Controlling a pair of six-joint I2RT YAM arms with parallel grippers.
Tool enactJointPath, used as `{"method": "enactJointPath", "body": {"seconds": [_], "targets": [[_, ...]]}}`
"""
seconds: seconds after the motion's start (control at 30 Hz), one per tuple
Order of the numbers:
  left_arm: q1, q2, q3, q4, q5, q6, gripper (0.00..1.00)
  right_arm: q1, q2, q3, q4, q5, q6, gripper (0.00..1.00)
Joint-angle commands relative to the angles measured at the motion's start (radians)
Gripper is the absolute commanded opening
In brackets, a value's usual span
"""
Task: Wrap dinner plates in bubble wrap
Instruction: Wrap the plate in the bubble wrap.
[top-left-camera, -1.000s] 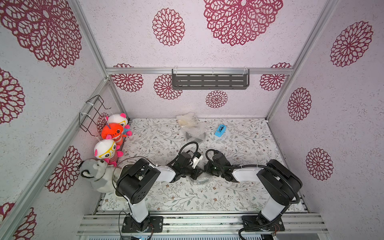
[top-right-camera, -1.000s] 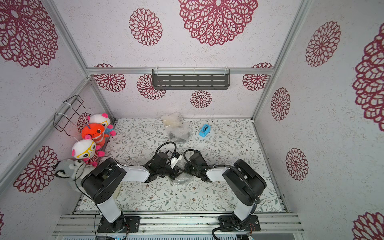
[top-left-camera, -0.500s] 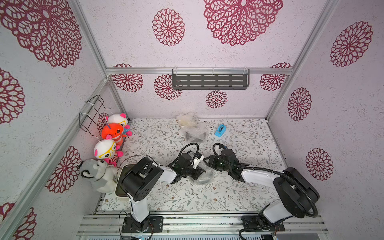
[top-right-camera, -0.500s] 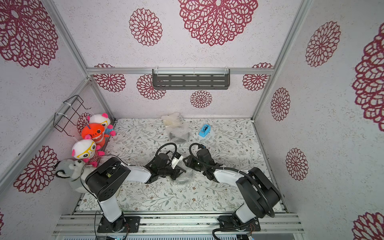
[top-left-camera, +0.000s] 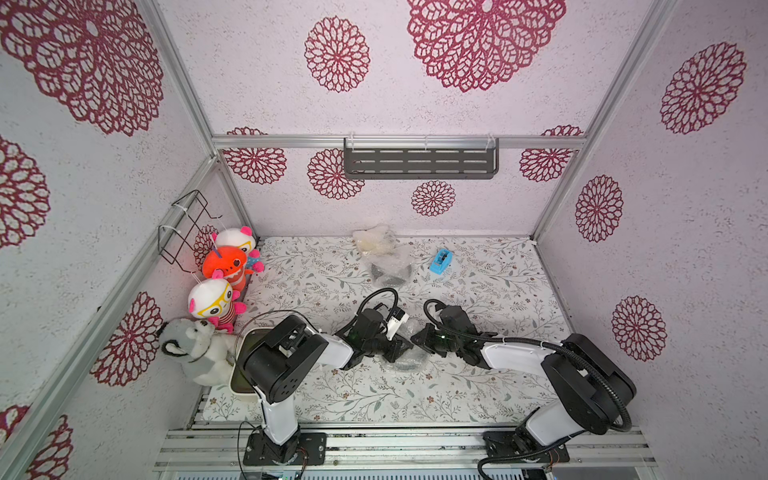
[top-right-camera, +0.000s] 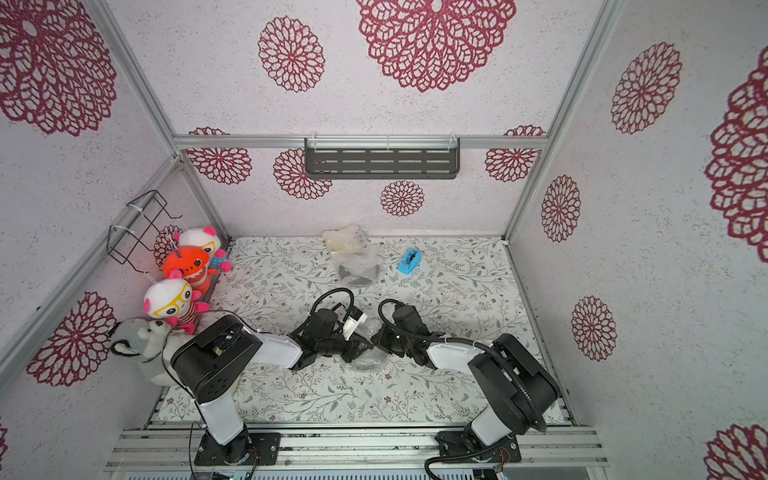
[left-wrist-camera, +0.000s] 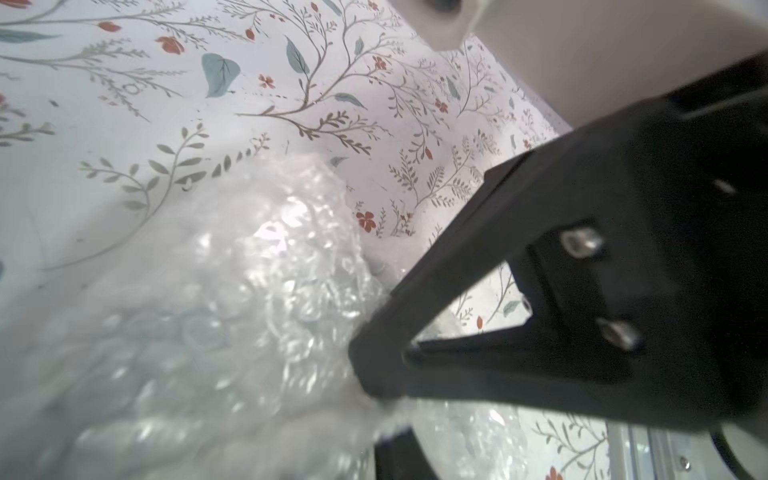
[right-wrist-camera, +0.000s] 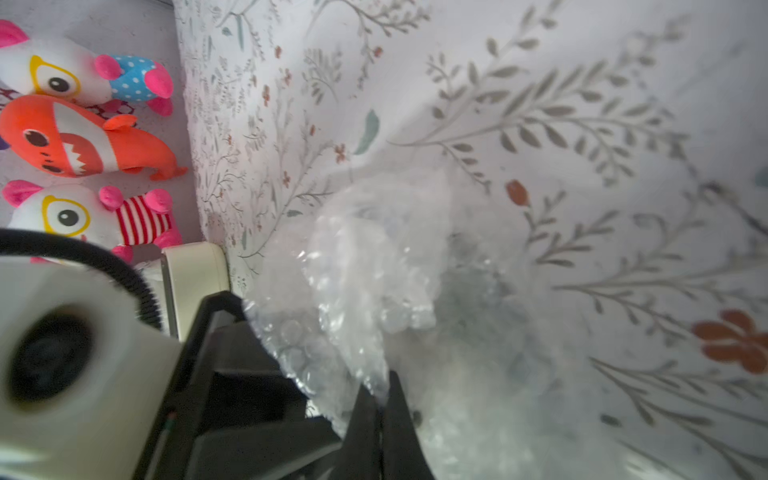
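The bubble wrap (top-left-camera: 409, 362) lies crumpled near the centre of the counter (top-left-camera: 478, 374), between the two arms. A greyish plate (right-wrist-camera: 478, 299) shows dimly through it in the right wrist view.

Right gripper (right-wrist-camera: 379, 401): closed, pinching a raised fold of the bubble wrap (right-wrist-camera: 365, 270) between its tips.

Left gripper (left-wrist-camera: 384, 415): jaws slightly apart, with bubble wrap (left-wrist-camera: 249, 291) lying in the gap. Whether they press on it cannot be determined.

In both top views the two grippers face each other, close together over the bundle.

Toward the back wall lie two further wrapped bundles, a cream one (top-left-camera: 374, 243) and a dark one (top-left-camera: 390, 270), with a blue tape dispenser (top-left-camera: 440, 261) near them.

A cream container (right-wrist-camera: 195, 274) stands under the left arm.
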Motion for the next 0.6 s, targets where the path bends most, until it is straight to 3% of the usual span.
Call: {"method": "enactJointPath", "body": {"seconds": [0.0,0.13,0.23,0.4,0.57], "targets": [[-0.006,-0.166,-0.043,-0.099,-0.060,-0.021,0.28,-0.012,0.038,-0.041,-0.032,-0.034,0.052,0.00],[-0.006,-0.397,-0.056,-0.225,-0.085,-0.140,0.42,-0.012,0.024,-0.063,-0.015,0.024,0.080,0.00],[-0.007,-0.458,-0.032,-0.321,-0.228,-0.317,0.41,-0.012,0.002,-0.094,0.026,0.054,0.100,0.00],[-0.029,-0.313,0.219,-0.710,-0.344,-0.517,0.26,-0.009,-0.012,-0.112,0.080,0.068,0.109,0.00],[-0.111,-0.140,0.415,-0.807,-0.219,-0.567,0.24,-0.005,-0.010,-0.121,0.114,0.085,0.116,0.00]]}}
